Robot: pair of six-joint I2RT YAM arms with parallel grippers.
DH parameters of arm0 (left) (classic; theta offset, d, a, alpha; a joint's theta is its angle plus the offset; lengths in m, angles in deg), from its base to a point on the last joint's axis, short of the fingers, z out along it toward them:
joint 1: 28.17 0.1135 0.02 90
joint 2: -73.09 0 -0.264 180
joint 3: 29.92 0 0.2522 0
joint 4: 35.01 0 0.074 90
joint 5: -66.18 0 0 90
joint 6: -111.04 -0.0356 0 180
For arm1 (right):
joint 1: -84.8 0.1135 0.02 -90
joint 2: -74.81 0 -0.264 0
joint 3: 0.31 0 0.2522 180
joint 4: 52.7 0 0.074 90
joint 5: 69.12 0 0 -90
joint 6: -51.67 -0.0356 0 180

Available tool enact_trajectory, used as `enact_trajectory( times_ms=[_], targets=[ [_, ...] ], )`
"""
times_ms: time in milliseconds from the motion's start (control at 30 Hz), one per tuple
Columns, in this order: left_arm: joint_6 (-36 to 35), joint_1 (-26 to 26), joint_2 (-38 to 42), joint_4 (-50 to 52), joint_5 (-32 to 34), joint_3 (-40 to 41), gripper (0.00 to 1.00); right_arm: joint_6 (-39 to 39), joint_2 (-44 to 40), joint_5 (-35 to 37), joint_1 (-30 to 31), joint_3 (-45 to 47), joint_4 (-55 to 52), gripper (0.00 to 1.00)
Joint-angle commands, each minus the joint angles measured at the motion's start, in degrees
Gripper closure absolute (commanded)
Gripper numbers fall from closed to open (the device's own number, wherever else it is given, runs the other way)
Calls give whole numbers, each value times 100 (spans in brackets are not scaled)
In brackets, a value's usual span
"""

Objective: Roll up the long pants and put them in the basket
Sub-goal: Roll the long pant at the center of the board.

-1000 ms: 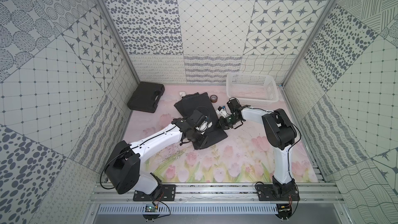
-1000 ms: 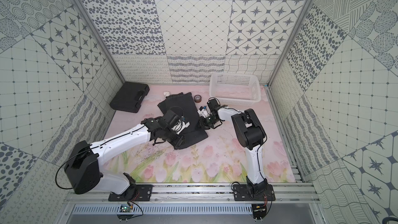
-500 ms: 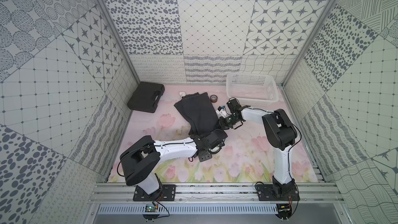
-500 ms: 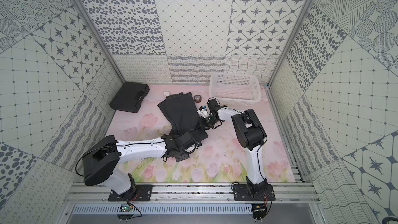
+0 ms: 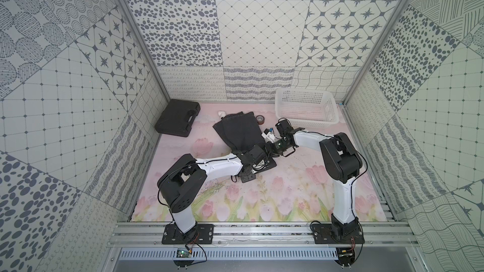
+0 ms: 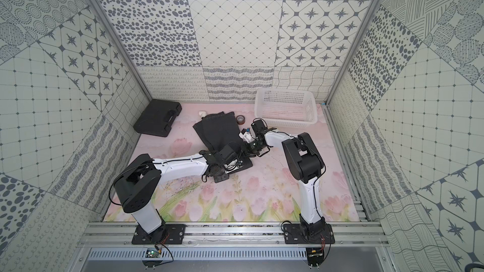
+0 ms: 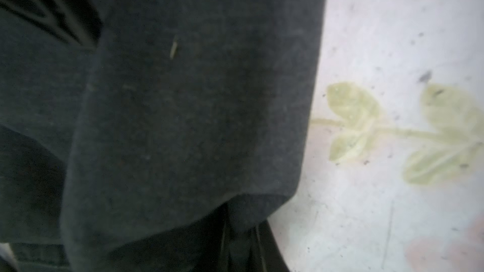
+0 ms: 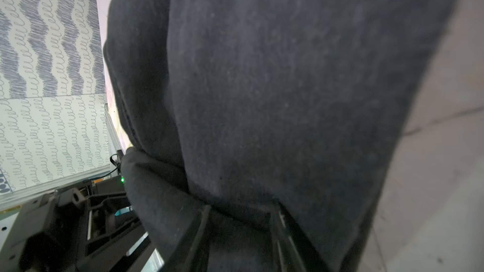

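A black case (image 5: 178, 119) sits at the far left. The long pants (image 5: 239, 132) lie mid-floor on the flowered mat (image 5: 288, 192). The left gripper (image 5: 262, 164) is clamped tight on their near end. The right gripper (image 8: 241, 228) has cloth between half-parted fingers, but I can't tell if it grips. A white basket (image 5: 305, 124) stands at the right.

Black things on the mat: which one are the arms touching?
The long pants, the floppy dark cloth in the middle. The hard black case lies apart near the left wall.
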Motion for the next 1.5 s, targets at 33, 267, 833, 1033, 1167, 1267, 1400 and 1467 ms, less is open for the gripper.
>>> enact_trajectory(
  times_ms=[33,267,833,1033,1167,1267,1400,1467],
  targets=[
    [1215,678,179,1275,-2833,-517,100,-538,-1062,491,-518,375,-480,54],
    [3664,1532,-84,843,-6111,-774,100,-348,-2503,530,-994,1095,-1089,48],
    [4845,2463,-911,-374,-7745,-908,100,-4372,-1910,1502,234,2073,3245,37],
    [4670,2458,-870,-363,-7693,-857,100,-4878,-960,2011,461,1589,2941,61],
    [4074,2443,-495,713,-6163,-1150,73,-4856,-582,2187,662,985,1953,99],
    [3662,2307,349,1260,-4152,-1202,30,-4719,-503,2668,883,391,843,100],
    [2602,1120,1408,1395,-1033,-784,1,-4681,-200,2965,1072,-558,-496,99],
    [2168,408,1761,873,-3,-143,1,-4730,-73,2950,1103,-887,-836,97]
  ],
)
